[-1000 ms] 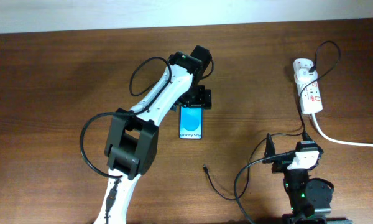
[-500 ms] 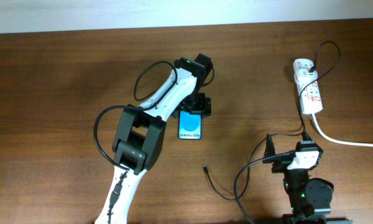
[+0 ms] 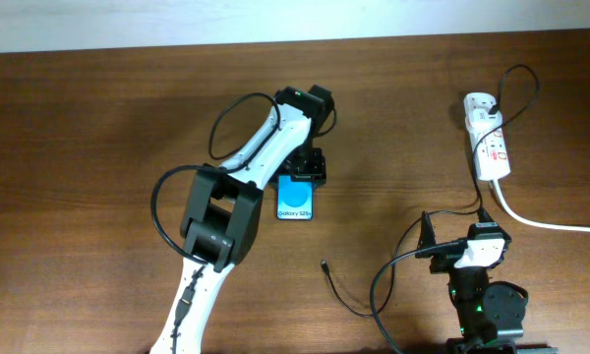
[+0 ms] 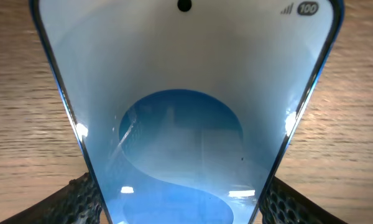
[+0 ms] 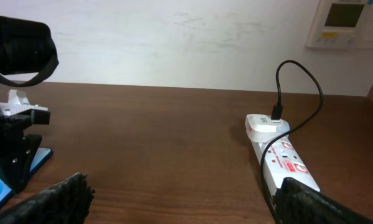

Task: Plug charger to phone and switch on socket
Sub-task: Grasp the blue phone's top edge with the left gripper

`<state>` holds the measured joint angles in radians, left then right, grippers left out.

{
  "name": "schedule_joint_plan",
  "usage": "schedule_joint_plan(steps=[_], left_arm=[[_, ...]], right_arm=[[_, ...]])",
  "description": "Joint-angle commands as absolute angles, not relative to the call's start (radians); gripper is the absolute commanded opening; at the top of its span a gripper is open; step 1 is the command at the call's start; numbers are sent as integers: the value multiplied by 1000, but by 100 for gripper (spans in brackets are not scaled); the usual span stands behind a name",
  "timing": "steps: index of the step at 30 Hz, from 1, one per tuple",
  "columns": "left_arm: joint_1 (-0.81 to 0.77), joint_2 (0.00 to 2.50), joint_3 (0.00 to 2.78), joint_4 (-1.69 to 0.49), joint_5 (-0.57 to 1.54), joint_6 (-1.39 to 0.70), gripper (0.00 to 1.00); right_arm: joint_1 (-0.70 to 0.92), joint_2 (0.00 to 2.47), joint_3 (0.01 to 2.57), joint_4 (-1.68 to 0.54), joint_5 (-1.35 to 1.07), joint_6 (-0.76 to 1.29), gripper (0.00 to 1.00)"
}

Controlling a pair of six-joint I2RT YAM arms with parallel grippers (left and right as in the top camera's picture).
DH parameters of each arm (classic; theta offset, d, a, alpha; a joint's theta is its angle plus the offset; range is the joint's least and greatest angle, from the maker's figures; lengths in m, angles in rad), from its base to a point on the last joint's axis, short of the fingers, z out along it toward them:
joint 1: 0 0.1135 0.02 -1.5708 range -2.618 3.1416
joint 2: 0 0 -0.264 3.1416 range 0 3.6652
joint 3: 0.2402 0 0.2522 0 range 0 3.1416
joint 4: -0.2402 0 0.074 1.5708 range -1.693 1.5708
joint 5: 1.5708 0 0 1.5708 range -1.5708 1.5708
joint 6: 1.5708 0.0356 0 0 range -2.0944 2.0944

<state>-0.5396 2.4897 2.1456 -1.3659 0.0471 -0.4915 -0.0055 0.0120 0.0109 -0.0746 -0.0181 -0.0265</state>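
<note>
The phone [image 3: 296, 200], its blue screen up, lies at the table's middle. My left gripper [image 3: 303, 167] is shut on its far end. In the left wrist view the phone [image 4: 183, 93] fills the frame between the two fingers of the left gripper [image 4: 183, 208]. The charger [image 3: 336, 285], a thin black cable, lies with its connector tip loose on the table below the phone. The white socket [image 3: 489, 138] lies at the far right with a black plug in it; it also shows in the right wrist view [image 5: 286, 155]. My right gripper [image 5: 180, 199] is open and empty, and in the overhead view it [image 3: 469, 246] sits near the front edge.
A thick white cord [image 3: 551, 224] runs from the socket off the right edge. The charger cable loops above the socket [image 3: 521, 79] and passes by my right arm's base [image 3: 484, 305]. A wall stands behind the table's far edge.
My left gripper has slid the phone a little to the left. The left arm's elbow has shifted to the right. The right arm has not moved.
</note>
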Motion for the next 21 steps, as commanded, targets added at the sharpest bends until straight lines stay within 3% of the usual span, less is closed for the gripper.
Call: schedule_joint_plan(steps=[1,6,11,13,18,21], left_arm=[[-500,2503,2210,-1385,29,-496,74],[-488,2504,2209,-1219,-60,-492,75],[-489,2505,2174,-1204,-68,-493,76],[-489,2505,2123,-1177,-68,-493,99],[-490,2505,2114,-1159,-68,-493,100],[-490,2506,2096,-1155,-68,-493,93]], right_arm=[[0,6,6,-79,-10,-22,98],[0,6,6,-79,-10,-22,98],[0,6,6,-79,-10,-22,98],[0,6,6,-79,-10,-22,98],[0,6,6,-79,-10,-22,98],[0,6,6,-79,-10,-22,98]])
